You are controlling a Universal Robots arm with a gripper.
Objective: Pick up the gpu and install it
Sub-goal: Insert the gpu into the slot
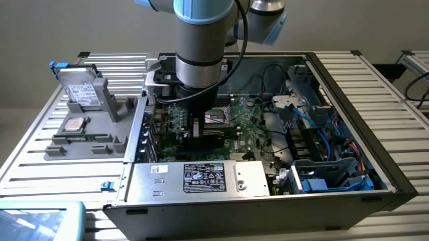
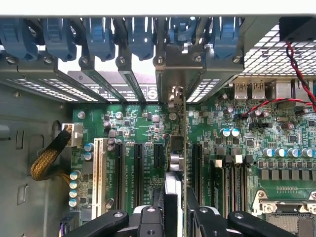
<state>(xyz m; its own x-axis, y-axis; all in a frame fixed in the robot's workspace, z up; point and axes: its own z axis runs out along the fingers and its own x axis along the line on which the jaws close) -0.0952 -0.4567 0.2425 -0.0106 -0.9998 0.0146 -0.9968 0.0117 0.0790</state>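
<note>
1. Room: plain grey wall behind; slatted metal table (image 1: 382, 85) carries everything.
2. Open PC case (image 1: 234, 216) sits mid-table, arm reaches down inside.
3. Mobo (image 2: 133, 123): neighbouring expansion slots stand bare.
4. gpu (image 2: 178, 153) stands on edge over a slot, bracket at the rear opening. Install step; can't tell if seated.
5. Gripper (image 2: 177, 198) pinches the gpu from both sides. Judged: seating needs the edge square w/ slot and a straight push.

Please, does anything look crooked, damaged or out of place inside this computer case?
Nothing stands out. The gpu stands upright, held by the gripper, in line with the motherboard slots, its metal bracket toward the rear openings of the case. I see no bent, loose or spilled part.
</note>
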